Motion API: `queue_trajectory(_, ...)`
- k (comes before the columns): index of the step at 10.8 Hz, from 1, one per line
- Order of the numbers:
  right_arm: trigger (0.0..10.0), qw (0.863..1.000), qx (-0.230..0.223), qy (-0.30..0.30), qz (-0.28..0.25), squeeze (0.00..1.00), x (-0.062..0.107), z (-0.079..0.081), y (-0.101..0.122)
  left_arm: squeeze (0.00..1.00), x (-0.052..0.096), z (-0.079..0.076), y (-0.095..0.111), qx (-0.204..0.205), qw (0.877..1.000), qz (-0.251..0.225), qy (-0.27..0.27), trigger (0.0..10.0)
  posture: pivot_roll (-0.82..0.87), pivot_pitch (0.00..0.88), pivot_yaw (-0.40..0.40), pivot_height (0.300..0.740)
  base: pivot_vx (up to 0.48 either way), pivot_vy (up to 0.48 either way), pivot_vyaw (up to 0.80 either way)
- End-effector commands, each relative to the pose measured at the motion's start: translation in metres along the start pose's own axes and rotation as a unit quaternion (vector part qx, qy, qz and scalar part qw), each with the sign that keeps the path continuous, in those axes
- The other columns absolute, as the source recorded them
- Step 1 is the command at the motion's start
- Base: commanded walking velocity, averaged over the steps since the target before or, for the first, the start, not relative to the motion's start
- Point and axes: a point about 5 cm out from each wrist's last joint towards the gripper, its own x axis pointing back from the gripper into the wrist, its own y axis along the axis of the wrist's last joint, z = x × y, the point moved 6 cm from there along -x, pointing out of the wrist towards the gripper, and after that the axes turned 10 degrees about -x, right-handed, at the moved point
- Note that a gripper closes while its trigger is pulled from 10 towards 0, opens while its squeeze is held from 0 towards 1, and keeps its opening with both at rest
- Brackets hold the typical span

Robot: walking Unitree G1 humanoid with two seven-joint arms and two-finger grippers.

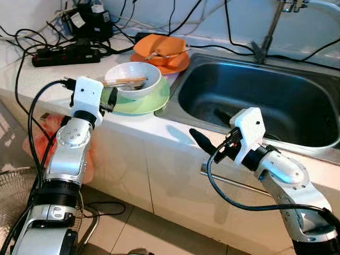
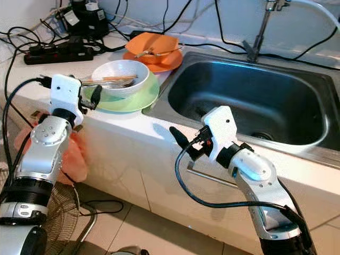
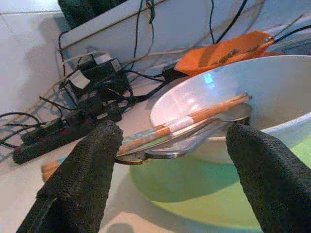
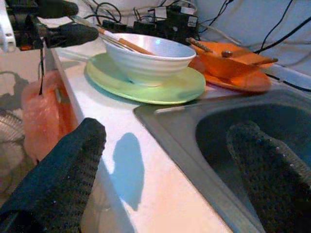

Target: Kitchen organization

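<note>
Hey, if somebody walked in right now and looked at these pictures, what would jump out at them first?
Probably the white bowl on a green plate at the counter's edge, chopsticks and a spoon lying across it, with the left gripper right beside it, jaws open toward the utensils. Behind sits an orange bowl on an orange plate, next to the steel sink. The right gripper hovers open over the sink's front rim.

White bowl (image 1: 134,78) with chopsticks (image 1: 125,81) and spoon (image 3: 204,133), upright on green plate (image 1: 151,101); orange dishes (image 1: 162,53) behind.
</note>
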Motion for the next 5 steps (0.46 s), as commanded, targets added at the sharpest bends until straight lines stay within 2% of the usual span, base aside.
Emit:
queue_trajectory(1,10.0,1.000,-0.004,0.014,0.003,0.00,0.001,0.006,0.001,0.00,-0.005,0.004,0.007,0.005,1.000,-0.009,0.001,10.0,0.12,0.013,0.055,0.740,0.000,0.000,0.00)
queue_trajectory(3,10.0,0.999,-0.002,0.032,0.009,0.00,0.002,0.014,0.001,0.00,-0.007,-0.009,0.007,0.022,0.999,-0.014,-0.024,10.0,0.11,0.015,0.057,0.740,0.000,0.000,0.00)
queue_trajectory(5,10.0,0.998,0.003,0.052,0.024,0.00,0.005,0.021,-0.004,0.00,-0.011,-0.007,0.015,0.029,0.999,-0.025,-0.018,10.0,0.11,0.017,0.058,0.740,0.000,0.000,0.00)
